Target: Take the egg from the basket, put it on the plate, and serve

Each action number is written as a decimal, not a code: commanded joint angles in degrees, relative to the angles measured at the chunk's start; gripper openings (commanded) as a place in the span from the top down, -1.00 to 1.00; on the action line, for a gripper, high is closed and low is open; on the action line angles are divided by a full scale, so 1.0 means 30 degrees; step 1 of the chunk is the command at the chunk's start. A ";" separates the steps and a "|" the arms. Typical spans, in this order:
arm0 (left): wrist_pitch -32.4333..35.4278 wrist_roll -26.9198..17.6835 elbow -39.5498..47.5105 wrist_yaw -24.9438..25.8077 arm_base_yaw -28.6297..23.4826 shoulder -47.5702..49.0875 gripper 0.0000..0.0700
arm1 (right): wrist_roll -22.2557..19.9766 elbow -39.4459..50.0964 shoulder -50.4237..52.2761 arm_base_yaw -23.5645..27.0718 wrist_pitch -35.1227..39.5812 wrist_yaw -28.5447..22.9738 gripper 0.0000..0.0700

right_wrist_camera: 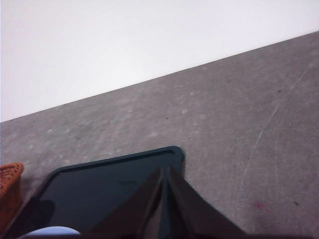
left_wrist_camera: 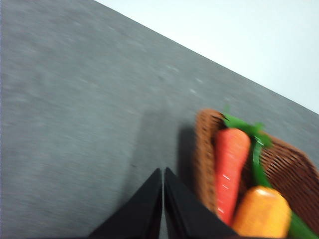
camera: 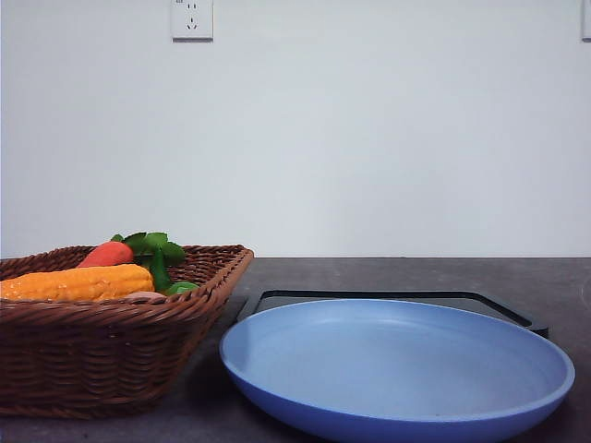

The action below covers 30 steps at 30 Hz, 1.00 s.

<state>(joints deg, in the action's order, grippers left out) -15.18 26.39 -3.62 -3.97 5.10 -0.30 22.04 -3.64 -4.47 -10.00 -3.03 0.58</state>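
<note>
The egg [camera: 143, 294] showed as only a pale sliver in the basket [camera: 111, 355], tucked beside the corn cob [camera: 78, 282] and carrot [camera: 106, 254]; the left gripper [left_wrist_camera: 163, 175], jaws pressed together, hung just beside the basket's end; the right gripper [right_wrist_camera: 164, 174], also closed, sat short of the black tray [right_wrist_camera: 99, 189], with the plate [camera: 397, 374] near it.
</note>
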 commanded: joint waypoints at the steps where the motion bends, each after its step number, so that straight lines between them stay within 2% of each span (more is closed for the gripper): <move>1: 0.0015 0.0102 -0.0372 0.0648 0.0000 -0.0087 1.00 | 0.0663 -0.0787 0.0015 -0.0015 -0.0597 0.0175 1.00; 10: -0.0161 0.0087 -0.2868 0.3088 0.0007 -0.3733 1.00 | 0.0474 -0.4215 -0.2438 -0.0015 -0.4303 0.1136 1.00; 16: -0.0080 -0.0710 -0.4976 0.5366 0.0036 -0.7789 1.00 | -0.0723 -0.6768 -0.5628 -0.0015 -0.5890 0.1940 1.00; 24: -0.0439 -0.1839 -0.8260 1.0120 0.0838 -1.3597 1.00 | -0.2310 -1.0107 -1.0824 -0.0015 -0.8925 0.4480 1.00; 30: -0.2296 -0.3139 -1.0373 1.2666 0.2212 -1.7228 1.00 | -0.4038 -1.1074 -1.4341 -0.0015 -1.0759 0.7149 1.00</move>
<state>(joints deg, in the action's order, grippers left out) -21.89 19.44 -33.80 33.32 11.37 -50.85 12.87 -36.16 -46.23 -10.00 -35.00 20.92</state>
